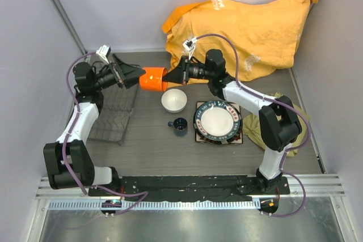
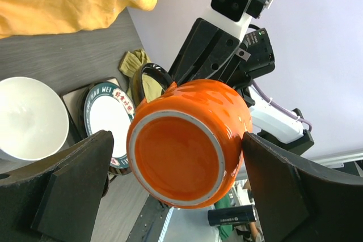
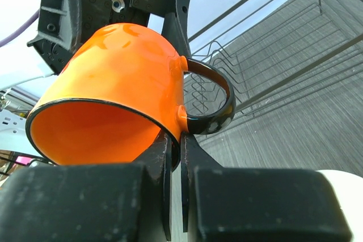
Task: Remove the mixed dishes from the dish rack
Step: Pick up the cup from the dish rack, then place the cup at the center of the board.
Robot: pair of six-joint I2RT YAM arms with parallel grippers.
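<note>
The orange mug [image 1: 153, 79] hangs on its side in the air above the table, between my two grippers. My right gripper [image 1: 170, 76] is shut on the mug [image 3: 113, 83] at its rim, just beside the black handle [image 3: 218, 97]. My left gripper [image 1: 136, 76] is open, its fingers [image 2: 79, 185] standing either side of the mug's base [image 2: 181, 154]. The dark wire dish rack [image 1: 113, 114] lies at the left, below the left arm. On the table sit the white bowl [image 1: 173, 100], the small dark blue cup [image 1: 180, 126] and the round dark-rimmed plate [image 1: 218, 121], which rests on the square plate [image 1: 198, 136].
A crumpled orange cloth [image 1: 244, 32] fills the back right. A green cloth [image 1: 298, 134] lies under the right arm near the right wall. Grey walls close the table on the left, back and right.
</note>
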